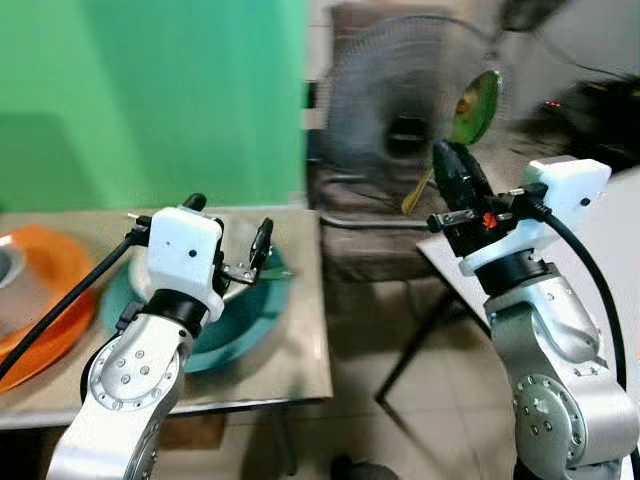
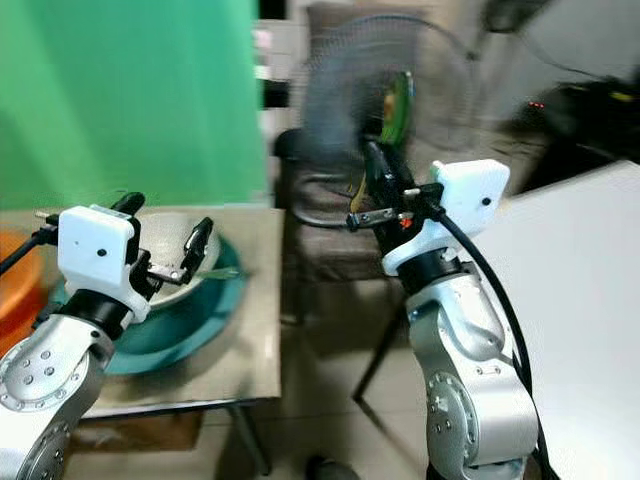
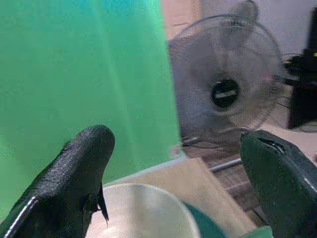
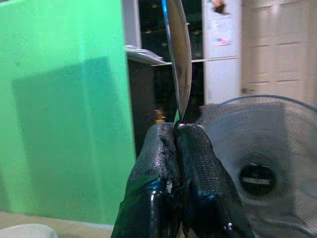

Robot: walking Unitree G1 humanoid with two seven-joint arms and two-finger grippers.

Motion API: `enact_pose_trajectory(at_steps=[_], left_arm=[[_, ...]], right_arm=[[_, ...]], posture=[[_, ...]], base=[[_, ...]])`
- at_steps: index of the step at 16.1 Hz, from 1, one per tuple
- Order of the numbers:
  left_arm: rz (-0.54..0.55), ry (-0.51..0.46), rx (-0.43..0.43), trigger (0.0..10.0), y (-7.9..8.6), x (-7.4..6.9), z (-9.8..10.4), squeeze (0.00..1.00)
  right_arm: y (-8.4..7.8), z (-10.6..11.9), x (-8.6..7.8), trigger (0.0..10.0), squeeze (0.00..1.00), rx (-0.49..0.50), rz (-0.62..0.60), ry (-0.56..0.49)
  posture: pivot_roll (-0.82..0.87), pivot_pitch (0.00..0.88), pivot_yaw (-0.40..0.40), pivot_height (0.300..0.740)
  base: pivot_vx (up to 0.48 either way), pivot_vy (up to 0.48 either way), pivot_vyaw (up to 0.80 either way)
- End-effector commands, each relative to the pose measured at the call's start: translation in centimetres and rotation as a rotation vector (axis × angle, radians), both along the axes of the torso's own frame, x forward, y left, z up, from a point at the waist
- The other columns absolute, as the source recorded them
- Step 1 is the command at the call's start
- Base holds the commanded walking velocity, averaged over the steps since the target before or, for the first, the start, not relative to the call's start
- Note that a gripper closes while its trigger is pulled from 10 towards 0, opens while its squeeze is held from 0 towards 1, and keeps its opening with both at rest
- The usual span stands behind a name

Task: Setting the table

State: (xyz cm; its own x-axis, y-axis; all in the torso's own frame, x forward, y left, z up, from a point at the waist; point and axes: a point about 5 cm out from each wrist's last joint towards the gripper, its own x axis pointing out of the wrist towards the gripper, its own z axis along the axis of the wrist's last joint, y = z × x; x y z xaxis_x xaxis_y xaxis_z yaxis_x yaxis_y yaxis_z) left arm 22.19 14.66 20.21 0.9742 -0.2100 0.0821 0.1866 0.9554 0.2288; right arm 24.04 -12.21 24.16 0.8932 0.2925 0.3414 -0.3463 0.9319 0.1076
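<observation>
Fan [image 1: 420,110] behind, right gripper [image 1: 452,165] pinching green spoon [image 1: 478,105], seemingly upright

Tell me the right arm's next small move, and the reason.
Probably swing the right pincer leftward toward the table: it is shut on a spoon, held up over the floor, while the bowl sits apart.

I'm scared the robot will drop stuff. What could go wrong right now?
The right gripper pinches the green spoon only by its thin handle, high in the air, so it might slip and fall to the floor. The spoon is well in front of the fan and shouldn't bump it. The left gripper, open over the bowl on the teal plate, could knock it if it drops lower.
</observation>
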Motion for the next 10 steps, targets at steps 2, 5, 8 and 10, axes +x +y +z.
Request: enact_pose_trajectory(at_steps=[2, 5, 8, 10], left_arm=[[0.013, 0.003, 0.006, 10.0, 0.18, 0.12, -0.11, 0.00], [0.004, -0.002, 0.004, 10.0, 0.05, 0.20, -0.02, 0.00], [0.009, 0.000, 0.006, 10.0, 0.06, 0.31, -0.15, 0.00], [0.023, 0.002, -0.007, 10.0, 0.18, 0.43, -0.18, 0.00]], right_arm=[[-0.06, 0.14, -0.06, 10.0, 0.00, -0.002, -0.003, -0.005], [-0.24, 0.08, -0.05, 10.0, 0.00, 0.000, -0.022, -0.003], [-0.48, 0.14, -0.01, 10.0, 0.00, -0.006, -0.040, -0.005], [-0.64, 0.11, 0.06, 10.0, 0.00, -0.011, -0.048, -0.001]], posture=[[-0.05, 0.029, -0.019, 0.740], [-0.06, 0.029, -0.012, 0.740], [-0.06, 0.029, -0.009, 0.740], [-0.07, 0.026, -0.012, 0.740]], base=[[0.000, 0.000, -0.80], [0.000, 0.000, -0.80], [0.000, 0.000, -0.80], [0.000, 0.000, -0.80]])
